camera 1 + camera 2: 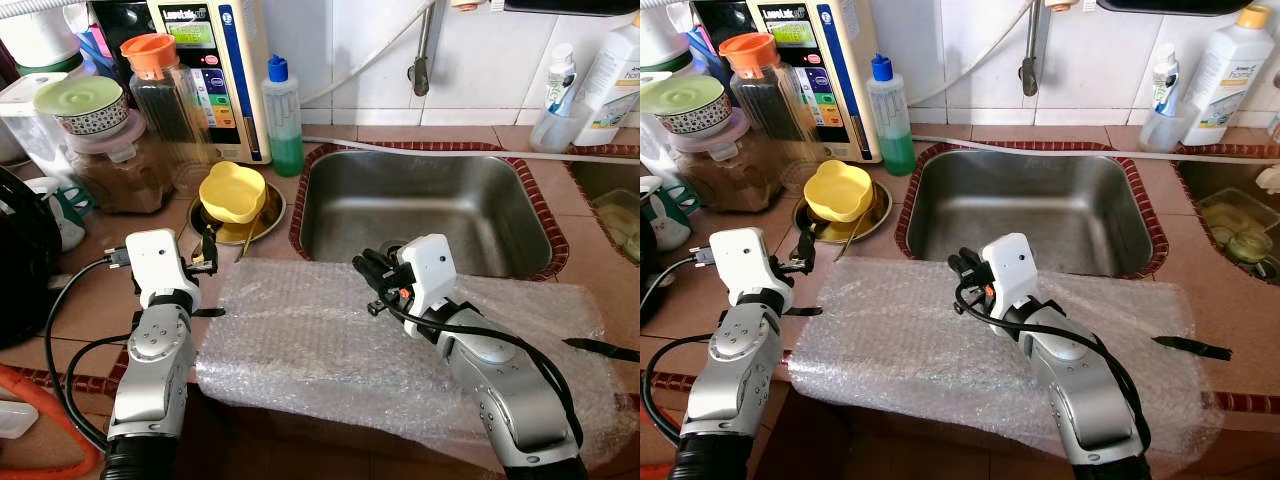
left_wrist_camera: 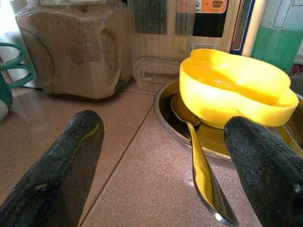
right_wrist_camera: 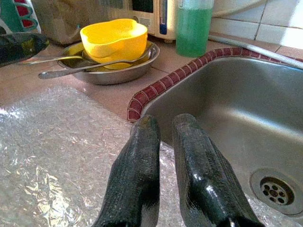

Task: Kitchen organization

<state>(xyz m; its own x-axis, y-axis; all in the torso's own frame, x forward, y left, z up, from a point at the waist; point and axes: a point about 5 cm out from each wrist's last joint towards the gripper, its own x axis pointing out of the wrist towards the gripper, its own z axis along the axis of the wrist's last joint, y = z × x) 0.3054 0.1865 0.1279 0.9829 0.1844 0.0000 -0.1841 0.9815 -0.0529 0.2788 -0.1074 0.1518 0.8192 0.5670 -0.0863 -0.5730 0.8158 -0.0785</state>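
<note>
The left gripper (image 1: 207,255) is hovering low over the counter (image 1: 90,300) just before the steel dish (image 1: 268,215), its fingers (image 2: 71,156) spread wide. The yellow bowl (image 1: 232,191) is sitting in that dish, and two spoons (image 2: 201,175) are leaning out over the dish's rim toward the gripper. The right gripper (image 1: 368,272) is hanging above the bubble wrap (image 1: 300,340) at the front edge of the sink (image 1: 420,215), its fingers (image 3: 142,175) pressed nearly together and holding nothing. The wrap is lying flat across the counter's front. A green soap bottle (image 1: 283,115) is standing behind the bowl, beside a cream-coloured appliance. A strip of black tape (image 1: 600,349) is lying on the wrap's right end
</note>
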